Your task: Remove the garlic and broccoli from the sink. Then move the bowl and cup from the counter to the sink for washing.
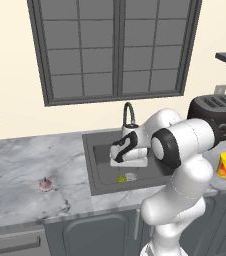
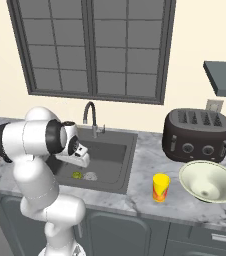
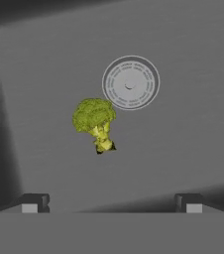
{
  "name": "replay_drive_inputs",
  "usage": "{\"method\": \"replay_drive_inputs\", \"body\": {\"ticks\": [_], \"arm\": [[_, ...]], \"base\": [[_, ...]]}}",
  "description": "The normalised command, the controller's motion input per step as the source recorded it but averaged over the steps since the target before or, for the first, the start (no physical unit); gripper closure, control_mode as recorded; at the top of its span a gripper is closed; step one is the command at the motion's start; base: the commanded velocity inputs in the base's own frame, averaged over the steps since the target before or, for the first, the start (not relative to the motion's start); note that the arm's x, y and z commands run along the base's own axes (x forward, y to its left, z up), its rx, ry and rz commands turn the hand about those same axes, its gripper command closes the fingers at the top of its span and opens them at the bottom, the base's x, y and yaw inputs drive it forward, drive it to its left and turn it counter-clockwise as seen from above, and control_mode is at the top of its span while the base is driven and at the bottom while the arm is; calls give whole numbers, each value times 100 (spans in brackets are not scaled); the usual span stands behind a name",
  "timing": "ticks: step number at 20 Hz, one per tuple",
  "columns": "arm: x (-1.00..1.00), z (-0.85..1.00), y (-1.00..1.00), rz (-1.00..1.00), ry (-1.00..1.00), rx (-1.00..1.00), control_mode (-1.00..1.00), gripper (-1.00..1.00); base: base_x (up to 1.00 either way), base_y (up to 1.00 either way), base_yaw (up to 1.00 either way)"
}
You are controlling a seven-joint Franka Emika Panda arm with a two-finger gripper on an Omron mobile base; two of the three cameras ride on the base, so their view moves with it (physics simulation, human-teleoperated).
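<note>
Broccoli [image 3: 95, 122] lies on the sink [image 1: 97, 170] floor just beside the drain disc [image 3: 131, 82], while the garlic [image 1: 45, 185] already sits on the surface [image 1: 15, 170]. Fetching the floret looks like the step in hand. Hovering above it, the tool [image 3: 111, 203] is spread wide and empty, and next needs to descend, centred over the floret, and close.

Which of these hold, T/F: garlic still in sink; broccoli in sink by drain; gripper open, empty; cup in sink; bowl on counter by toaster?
1. Garlic in sink: false. The garlic lies on the counter, left of the sink.
2. Broccoli beside drain disc: true.
3. Gripper open, empty: true.
4. Cup in sink: false. The cup stands on the counter.
5. Bowl on counter by toaster: true.
</note>
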Motion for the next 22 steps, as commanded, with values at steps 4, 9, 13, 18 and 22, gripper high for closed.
{"method": "replay_drive_inputs", "body": {"ticks": [4, 9, 13, 18, 22], "arm": [[1, -16, 6, -5, 0, 0, -100, -100], [4, -18, 5, -4, 0, 0, -100, -100], [4, -17, 1, -3, 0, 0, -100, -100], [7, -16, 0, -2, 0, -1, -100, -100], [9, -15, 0, -2, 0, -1, -100, -100]], "base": [[0, 0, 0], [0, 0, 0], [0, 0, 0], [0, 0, 0], [0, 0, 0]]}}
